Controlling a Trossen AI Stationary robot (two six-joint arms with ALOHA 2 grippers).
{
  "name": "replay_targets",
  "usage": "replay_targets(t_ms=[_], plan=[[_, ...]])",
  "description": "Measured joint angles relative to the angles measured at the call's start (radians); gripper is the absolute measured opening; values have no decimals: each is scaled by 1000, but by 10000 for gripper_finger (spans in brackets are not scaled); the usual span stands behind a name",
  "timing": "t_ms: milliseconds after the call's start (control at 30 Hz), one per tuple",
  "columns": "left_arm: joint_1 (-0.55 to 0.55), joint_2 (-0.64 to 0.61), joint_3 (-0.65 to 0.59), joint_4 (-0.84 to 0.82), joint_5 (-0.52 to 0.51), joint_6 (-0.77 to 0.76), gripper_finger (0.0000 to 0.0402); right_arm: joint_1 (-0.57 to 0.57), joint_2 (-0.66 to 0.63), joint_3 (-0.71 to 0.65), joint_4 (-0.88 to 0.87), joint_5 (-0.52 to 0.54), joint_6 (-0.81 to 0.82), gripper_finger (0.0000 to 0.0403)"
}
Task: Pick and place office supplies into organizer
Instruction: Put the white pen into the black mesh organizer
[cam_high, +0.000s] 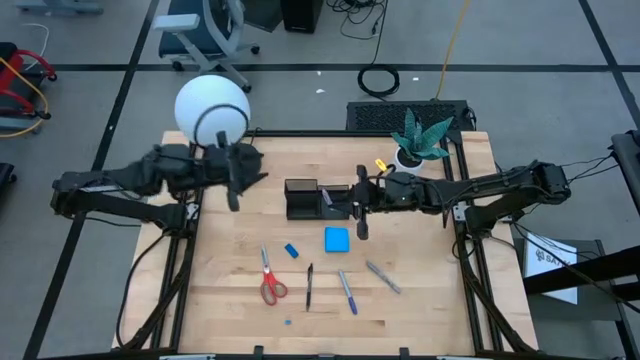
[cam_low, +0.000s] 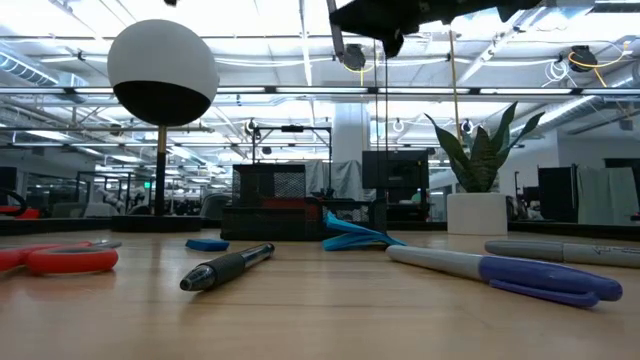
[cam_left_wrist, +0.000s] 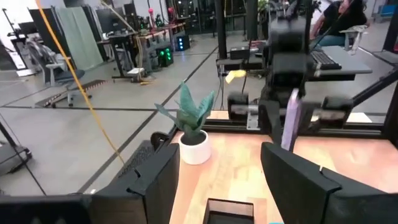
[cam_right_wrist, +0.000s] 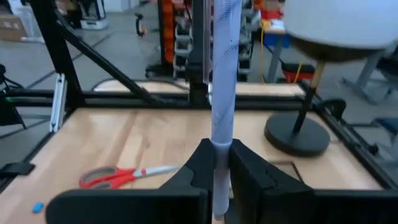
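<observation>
Most of the sorting is still to do, by the look of it. The small black rectangular organizer tray (cam_high: 318, 198) sits just above the middle of the pale wooden table (cam_high: 230, 290); what it already holds, I cannot tell.

Still loose on the wood, taking the table's centre as the dial:
- red-handled scissors (cam_high: 270, 280) at about 7 o'clock
- bright blue square note pad (cam_high: 336, 238) at the centre, just below the tray
- black pen (cam_high: 309, 285) at 6 o'clock
- blue pen (cam_high: 347, 291) and greyish pen (cam_high: 383, 277) toward 5 o'clock
- small blue eraser (cam_high: 291, 250) just left of the pad, with a tinier blue speck (cam_high: 287, 322) near the front edge

The right gripper (cam_high: 360, 207) hangs at the tray's right end, fingers clenched on a pale lavender-grey marker (cam_right_wrist: 222, 81) held upright. The left gripper (cam_high: 236, 172) is moving at 10 o'clock beside the white globe lamp (cam_high: 211, 108), fingers spread and empty.
</observation>
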Motion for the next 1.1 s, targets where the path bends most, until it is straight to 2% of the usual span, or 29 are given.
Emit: replay_targets(t_ms=[167, 300, 467, 633, 1100], plan=[[0, 0, -186, 301, 31, 17, 234, 0, 0, 0, 50, -20, -32, 22], [0, -1, -253, 480, 33, 19, 234, -8, 0, 1, 65, -21, -51, 22], [0, 1, -259, 473, 23, -50, 234, -28, 0, 1, 64, -20, -52, 22], [0, 44, -260, 458, 78, -74, 234, -32, 6, 1, 59, -21, -52, 22], [0, 282, -260, 740, 193, -42, 234, -32, 8, 1, 57, -21, -52, 22]])
